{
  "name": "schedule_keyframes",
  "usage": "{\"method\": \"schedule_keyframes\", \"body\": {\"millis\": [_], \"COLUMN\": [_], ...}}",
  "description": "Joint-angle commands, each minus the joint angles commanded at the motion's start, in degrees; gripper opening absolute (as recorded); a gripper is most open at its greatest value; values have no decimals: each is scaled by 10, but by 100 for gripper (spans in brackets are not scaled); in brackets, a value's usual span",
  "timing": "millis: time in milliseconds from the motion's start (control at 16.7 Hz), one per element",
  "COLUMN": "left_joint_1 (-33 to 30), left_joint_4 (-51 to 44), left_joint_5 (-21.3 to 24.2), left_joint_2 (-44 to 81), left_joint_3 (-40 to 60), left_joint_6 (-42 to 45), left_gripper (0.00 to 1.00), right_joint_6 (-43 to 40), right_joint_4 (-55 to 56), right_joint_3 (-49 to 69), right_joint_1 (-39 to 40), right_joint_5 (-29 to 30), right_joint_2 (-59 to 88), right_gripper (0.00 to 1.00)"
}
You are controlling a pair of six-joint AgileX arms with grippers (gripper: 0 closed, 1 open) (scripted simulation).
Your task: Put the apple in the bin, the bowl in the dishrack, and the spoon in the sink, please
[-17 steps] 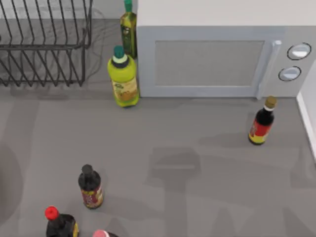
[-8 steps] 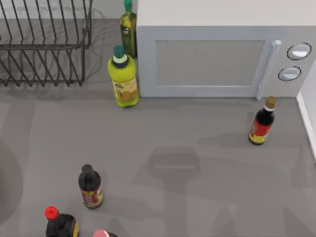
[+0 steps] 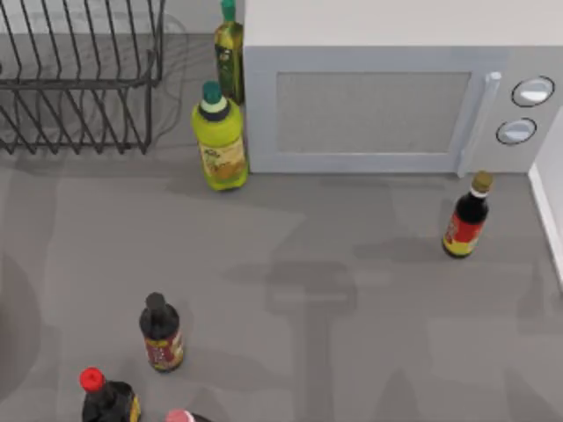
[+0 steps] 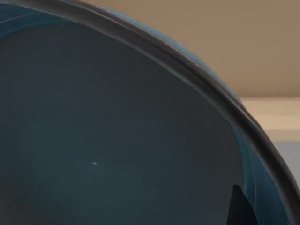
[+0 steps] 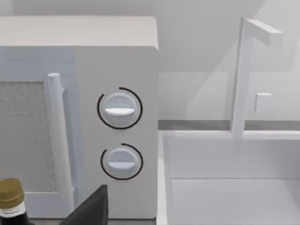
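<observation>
The teal-blue bowl (image 4: 117, 140) sits right up against the left wrist camera, its dark rim arching across the view with a beige wall behind it. My left gripper is shut on it, and one dark fingertip (image 4: 241, 211) shows just inside the rim. The dark wire dishrack (image 3: 79, 83) stands at the table's back left. The white sink (image 5: 225, 187) lies to the right of the microwave, its edge (image 3: 550, 207) at the table's right side. My right gripper (image 5: 93, 211) hovers low in front of the microwave's knobs. The apple, the spoon and the bin are out of view.
A white microwave (image 3: 369, 110) fills the back middle. A yellow-green bottle (image 3: 220, 141) and an olive bottle (image 3: 229, 53) stand beside the rack. A gold-capped dark bottle (image 3: 466, 220) is near the sink. Two dark bottles (image 3: 160, 334) (image 3: 106, 396) stand at the front left.
Nothing on the table has moved. The shadows on it have shifted slightly, but the round one at the left edge has stayed about where it was.
</observation>
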Motion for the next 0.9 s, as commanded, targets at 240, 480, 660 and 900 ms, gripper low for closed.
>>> {"method": "schedule_keyframes", "body": {"millis": [240, 480, 660, 900], "left_joint_1": [-18, -32, -37, -37], "left_joint_4": [188, 315, 346, 346], "left_joint_5": [-18, -33, -37, -37], "left_joint_2": [138, 234, 262, 262], "left_joint_3": [-33, -69, -81, -81], "left_joint_6": [-2, -2, -1, -1], "left_gripper": [0, 0, 0, 0], "right_joint_6": [0, 0, 0, 0], "right_joint_4": [0, 0, 0, 0], "right_joint_3": [0, 0, 0, 0], "right_joint_1": [0, 0, 0, 0], "right_joint_5": [0, 0, 0, 0], "right_joint_2": [0, 0, 0, 0], "right_gripper": [100, 100, 100, 100]}}
